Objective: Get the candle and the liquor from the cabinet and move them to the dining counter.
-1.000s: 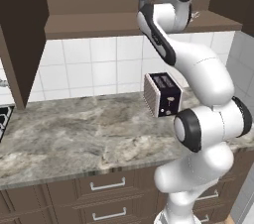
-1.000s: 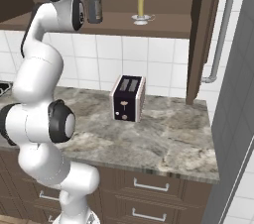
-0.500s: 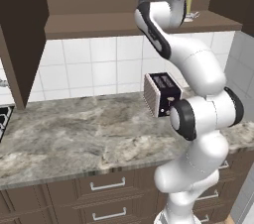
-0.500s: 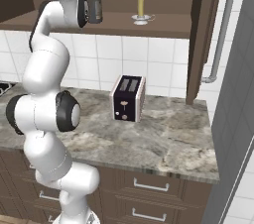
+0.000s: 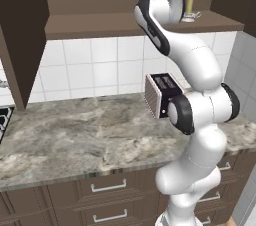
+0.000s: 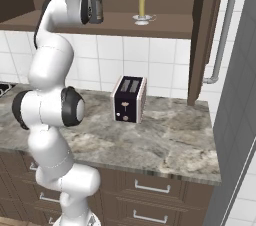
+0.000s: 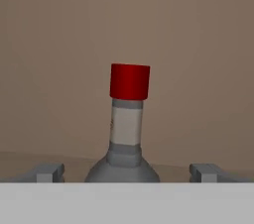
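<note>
Up on the cabinet [image 6: 200, 30] shelf, the gripper [image 7: 129, 172] has its fingers [image 7: 48, 172] spread wide with nothing in them, and the liquor [image 7: 126, 134] stands between the two tips, slightly nearer the left one (its shoulders already level with them). I'd push forward a touch more so the pads meet the body below the neck, then close evenly. The bottle stands upright, long axis vertical, red cap on top. The candle [image 6: 142, 6] stands upright too, well off to the fingers' right side.
</note>
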Controlling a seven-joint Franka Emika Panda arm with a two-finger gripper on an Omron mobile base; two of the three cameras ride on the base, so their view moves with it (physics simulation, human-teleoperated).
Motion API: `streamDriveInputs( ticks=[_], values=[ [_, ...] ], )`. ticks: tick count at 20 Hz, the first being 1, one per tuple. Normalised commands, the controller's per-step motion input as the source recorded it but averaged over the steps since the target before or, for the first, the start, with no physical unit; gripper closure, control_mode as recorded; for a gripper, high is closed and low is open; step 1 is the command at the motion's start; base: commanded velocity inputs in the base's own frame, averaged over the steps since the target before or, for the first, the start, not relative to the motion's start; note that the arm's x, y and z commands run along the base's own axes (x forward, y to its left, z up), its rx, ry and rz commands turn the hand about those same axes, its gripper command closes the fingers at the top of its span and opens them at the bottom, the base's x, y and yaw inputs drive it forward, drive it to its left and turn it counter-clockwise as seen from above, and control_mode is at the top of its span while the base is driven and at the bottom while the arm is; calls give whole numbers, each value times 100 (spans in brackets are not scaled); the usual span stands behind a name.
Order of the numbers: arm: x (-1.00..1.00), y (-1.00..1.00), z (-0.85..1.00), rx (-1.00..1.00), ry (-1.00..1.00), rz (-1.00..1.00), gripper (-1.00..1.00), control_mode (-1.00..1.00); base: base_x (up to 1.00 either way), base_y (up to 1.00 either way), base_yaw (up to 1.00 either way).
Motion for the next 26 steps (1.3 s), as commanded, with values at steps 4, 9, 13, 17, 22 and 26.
streamDriveInputs(
  ticks=[4, 9, 13, 17, 22, 26],
  values=[
    [18, 0, 0, 0, 9, 0, -100, -100, 0, 0, 0],
    [15, 0, 0, 0, 7, 0, -100, -100, 0, 0, 0],
    [13, 0, 0, 0, 5, 0, -100, -100, 0, 0, 0],
    [8, 1, 0, 0, 5, 0, -100, -100, 0, 0, 0],
    [9, 3, 0, 0, 1, 0, -100, -100, 0, 0, 0],
    [1, 0, 0, 0, 1, 0, -100, -100, 0, 0, 0]
  ],
)
